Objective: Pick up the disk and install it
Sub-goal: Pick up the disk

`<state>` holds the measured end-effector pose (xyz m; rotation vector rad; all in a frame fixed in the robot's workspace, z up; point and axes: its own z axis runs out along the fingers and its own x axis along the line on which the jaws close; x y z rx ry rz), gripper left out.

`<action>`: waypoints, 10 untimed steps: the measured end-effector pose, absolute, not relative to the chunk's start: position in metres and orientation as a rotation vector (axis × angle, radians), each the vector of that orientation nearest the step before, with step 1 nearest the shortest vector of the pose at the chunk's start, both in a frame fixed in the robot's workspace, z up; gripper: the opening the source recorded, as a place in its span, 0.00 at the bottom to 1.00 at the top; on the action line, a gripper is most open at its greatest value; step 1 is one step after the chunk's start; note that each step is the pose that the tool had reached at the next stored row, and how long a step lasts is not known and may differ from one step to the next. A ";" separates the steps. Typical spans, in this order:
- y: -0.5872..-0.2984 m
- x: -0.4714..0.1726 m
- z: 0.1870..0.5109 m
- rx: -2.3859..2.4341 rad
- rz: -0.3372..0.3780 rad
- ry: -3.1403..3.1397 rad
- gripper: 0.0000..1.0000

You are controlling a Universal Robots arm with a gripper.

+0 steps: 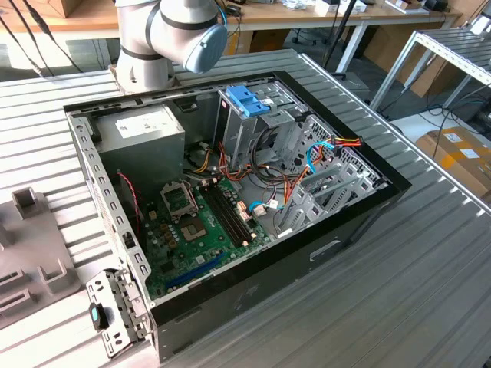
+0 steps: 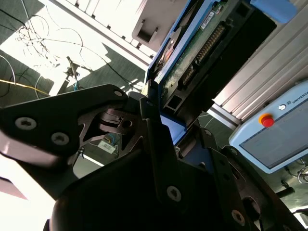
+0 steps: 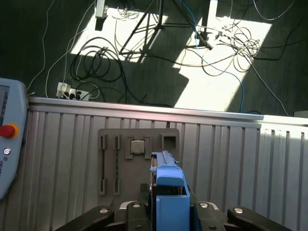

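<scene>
In both wrist views my gripper is shut on the disk, held edge-on between the black fingers. The first wrist view shows its blue plastic rail, above a ribbed metal table. In the second wrist view the disk shows its green circuit-board underside and connector, with a blue rail along the edge, sticking out past the gripper. In the exterior view the arm's base joint stands behind the open computer case.
The case holds a motherboard, a grey power-supply box and a metal drive cage with a blue handle. A grey fixture plate carrying a chip lies on the ribbed table under the gripper. A teach pendant sits at the table's edge.
</scene>
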<state>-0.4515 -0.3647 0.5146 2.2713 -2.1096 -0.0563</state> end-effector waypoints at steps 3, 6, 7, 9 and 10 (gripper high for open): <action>-0.365 -0.451 0.515 2.271 -0.056 -2.110 0.37; -0.366 -0.451 0.515 2.271 -0.056 -2.110 0.37; -0.366 -0.451 0.515 2.271 -0.056 -2.110 0.37; -0.367 -0.451 0.515 2.271 -0.056 -2.110 0.37; -0.367 -0.451 0.515 2.271 -0.056 -2.110 0.37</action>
